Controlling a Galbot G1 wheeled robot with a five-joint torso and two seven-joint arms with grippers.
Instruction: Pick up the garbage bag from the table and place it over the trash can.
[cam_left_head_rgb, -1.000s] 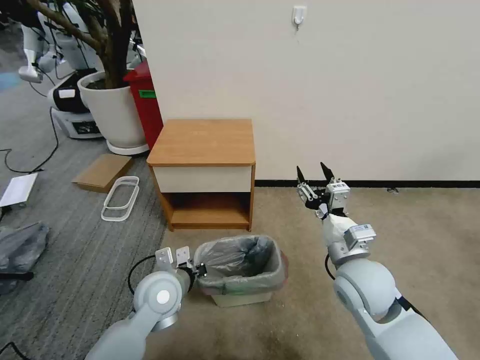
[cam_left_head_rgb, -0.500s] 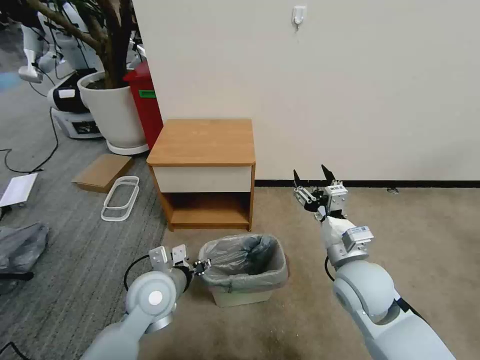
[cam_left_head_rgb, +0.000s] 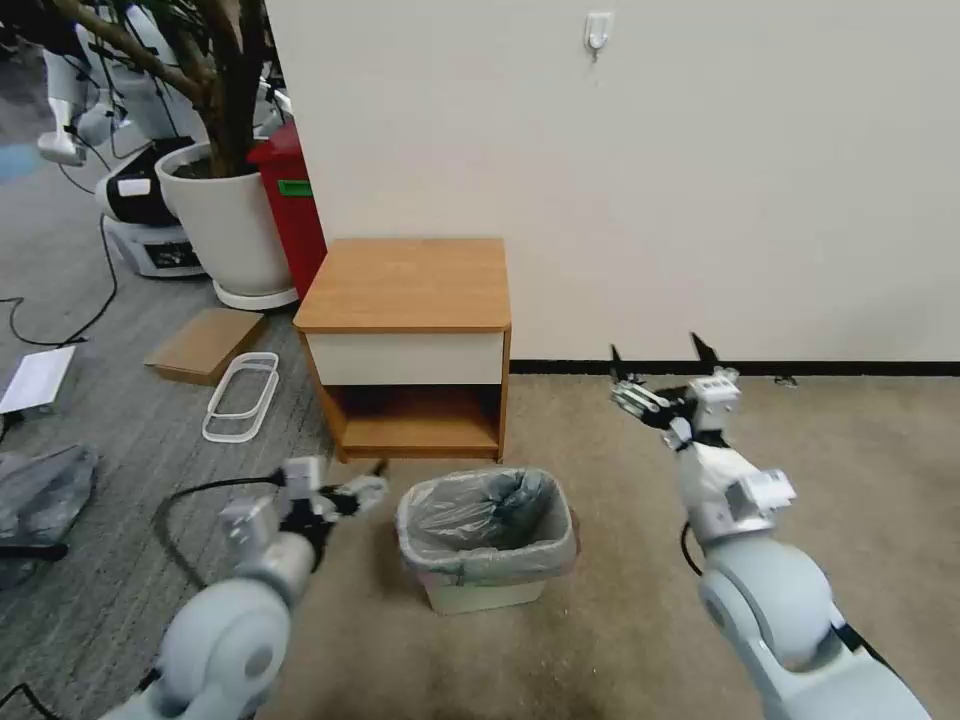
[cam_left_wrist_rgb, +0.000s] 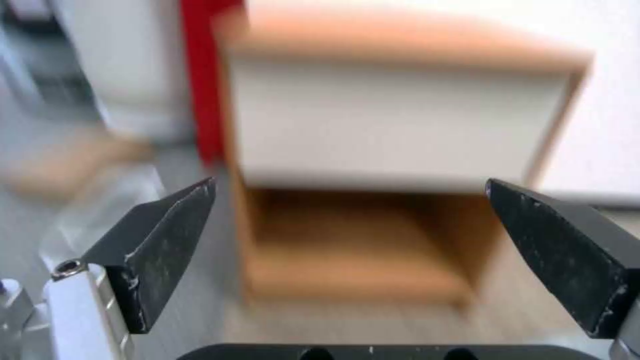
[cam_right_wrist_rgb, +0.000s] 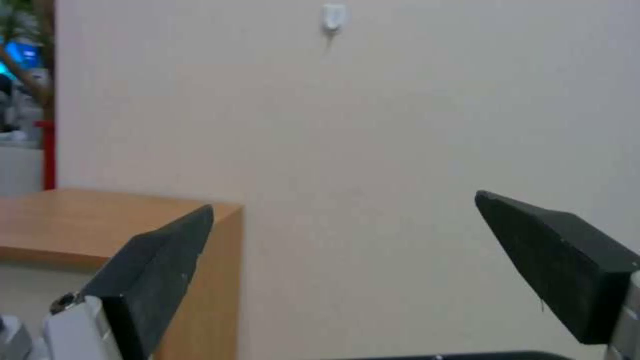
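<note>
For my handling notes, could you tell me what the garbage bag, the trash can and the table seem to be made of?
The garbage bag looks like thin translucent grey plastic film, crinkled and glossy where it folds over the rim. The trash can seems to be smooth cream plastic, matte. The table looks like wood or wood-look laminate, with a plain white drawer front; which one I cannot tell.

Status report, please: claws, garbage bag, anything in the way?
Both claws open, empty: left claw beside trash can, right claw raised. Garbage bag lines the can. No obstruction.
</note>
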